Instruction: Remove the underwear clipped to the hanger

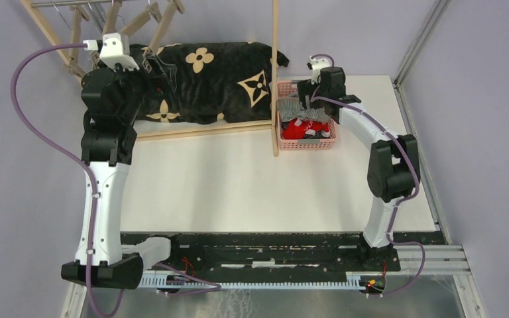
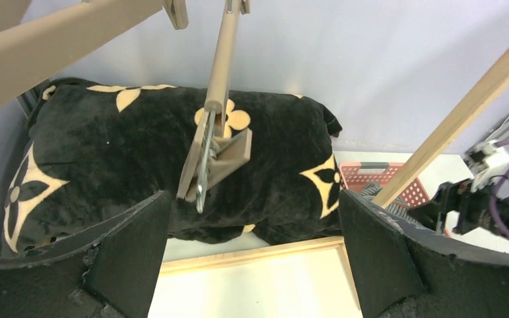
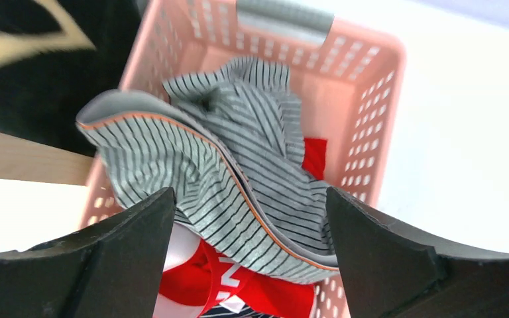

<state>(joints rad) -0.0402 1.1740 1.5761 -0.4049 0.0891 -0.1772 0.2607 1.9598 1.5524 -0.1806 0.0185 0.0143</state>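
Underwear (image 1: 303, 124) lies heaped in the pink basket (image 3: 384, 86), with the grey striped pair (image 3: 238, 179) on top and the red pair (image 3: 265, 295) partly covered. Right gripper (image 3: 248, 195) hangs above it, jaws spread and gripping nothing. Left gripper (image 2: 253, 199) gapes below a wooden clip (image 2: 215, 162).

The left arm (image 1: 101, 199) and right arm (image 1: 378, 142) pair white links with black joints; purple cables (image 1: 23, 73) trail each; fingers (image 2: 126, 258) look matte black, perhaps rubber.
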